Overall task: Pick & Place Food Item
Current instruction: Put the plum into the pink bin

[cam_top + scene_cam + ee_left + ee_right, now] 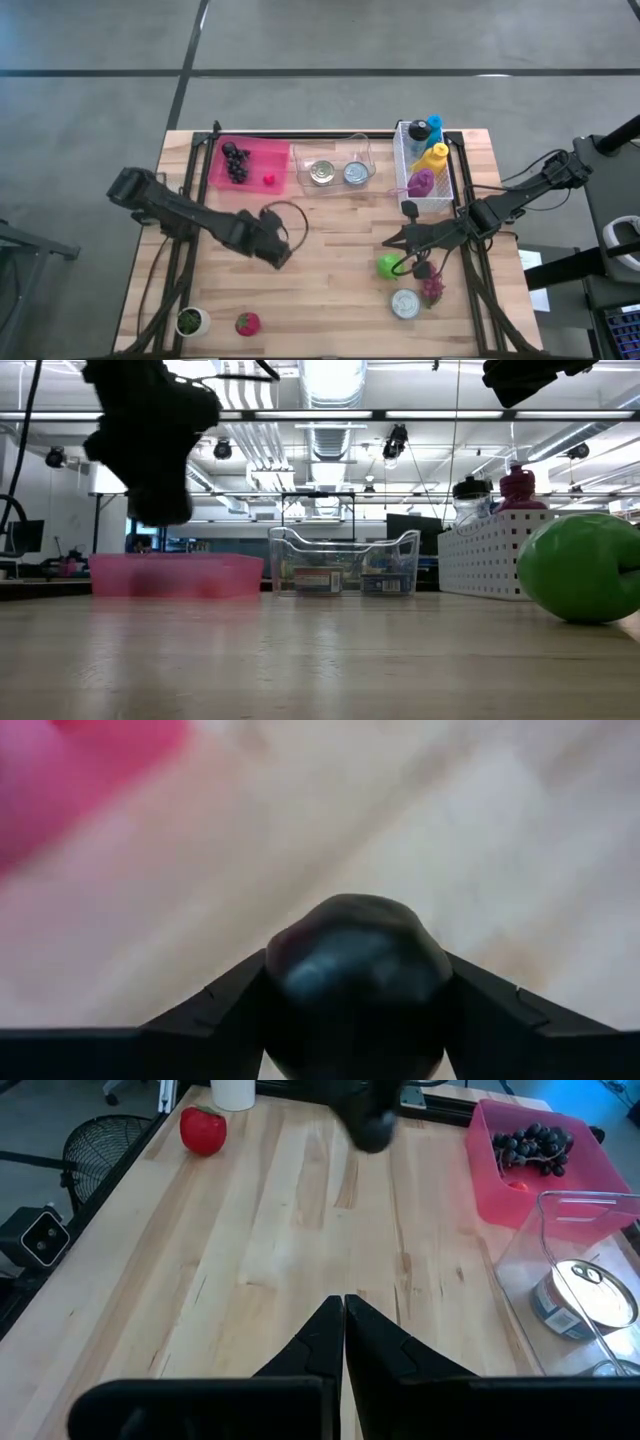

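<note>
My left claw (352,1020) is closed on a dark round fruit (355,975), above the tabletop (330,230). Its smooth skin may slip out before the pink bin (250,160).

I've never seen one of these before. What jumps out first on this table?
The left gripper, mid-table, is clamped on a dark round fruit, lifted off the wood. Behind it, a pink bin holds dark grapes. The right gripper is shut by a green apple.

Bare table (330,225) mid-board, pink bin (250,163) and clear bin (333,165) behind
</note>
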You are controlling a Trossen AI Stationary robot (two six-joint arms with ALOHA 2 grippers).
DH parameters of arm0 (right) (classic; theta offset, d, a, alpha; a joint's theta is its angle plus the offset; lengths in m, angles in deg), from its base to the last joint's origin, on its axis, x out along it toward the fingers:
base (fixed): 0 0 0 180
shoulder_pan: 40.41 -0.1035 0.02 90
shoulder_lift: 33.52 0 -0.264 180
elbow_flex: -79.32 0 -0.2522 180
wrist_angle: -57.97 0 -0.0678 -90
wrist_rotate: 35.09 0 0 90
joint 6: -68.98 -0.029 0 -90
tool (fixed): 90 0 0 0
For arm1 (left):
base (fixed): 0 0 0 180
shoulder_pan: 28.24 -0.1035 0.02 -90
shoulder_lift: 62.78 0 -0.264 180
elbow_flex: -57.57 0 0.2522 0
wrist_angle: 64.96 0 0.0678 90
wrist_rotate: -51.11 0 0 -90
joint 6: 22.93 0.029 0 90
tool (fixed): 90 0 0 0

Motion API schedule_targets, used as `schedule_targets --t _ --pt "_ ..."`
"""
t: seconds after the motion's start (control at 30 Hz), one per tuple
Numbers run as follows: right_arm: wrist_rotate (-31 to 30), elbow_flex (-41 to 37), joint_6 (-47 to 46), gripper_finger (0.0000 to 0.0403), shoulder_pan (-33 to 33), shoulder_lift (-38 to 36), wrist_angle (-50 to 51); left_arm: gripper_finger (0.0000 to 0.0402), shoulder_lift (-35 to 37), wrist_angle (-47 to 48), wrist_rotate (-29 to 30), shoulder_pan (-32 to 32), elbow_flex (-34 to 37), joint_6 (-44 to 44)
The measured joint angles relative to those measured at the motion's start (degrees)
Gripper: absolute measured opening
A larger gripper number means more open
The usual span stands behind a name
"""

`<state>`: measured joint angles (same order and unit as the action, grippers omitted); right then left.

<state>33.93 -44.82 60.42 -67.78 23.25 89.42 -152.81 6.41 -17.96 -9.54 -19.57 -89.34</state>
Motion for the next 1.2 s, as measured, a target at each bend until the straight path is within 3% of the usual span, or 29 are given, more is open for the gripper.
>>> schedule_targets --t 0.2,0.5,0.7,1.03,1.2 --pt "0.02 0.00 0.00 0.0008 0.00 0.00 0.02 0.0232 3.03 2.04 10.24 -7.86 -0.02 0.80" --pt "0.02 0.00 0.00 0.0008 0.00 0.00 0.02 0.0234 1.77 0.42 14.19 -24.51 0.04 6.63" --pt "0.02 0.00 0.02 0.0008 0.00 0.02 0.00 0.0242 -0.63 -4.30 17.08 -32.06 0.04 11.46" --pt "0.02 0.00 0.00 0.0008 0.02 0.00 0.00 0.0253 -6.54 -13.00 18.53 -37.69 0.07 15.23" --pt "0.02 0.00 0.00 0.0008 0.00 0.02 0.00 0.0284 -7.38 -15.01 18.53 -37.66 0.07 15.34"
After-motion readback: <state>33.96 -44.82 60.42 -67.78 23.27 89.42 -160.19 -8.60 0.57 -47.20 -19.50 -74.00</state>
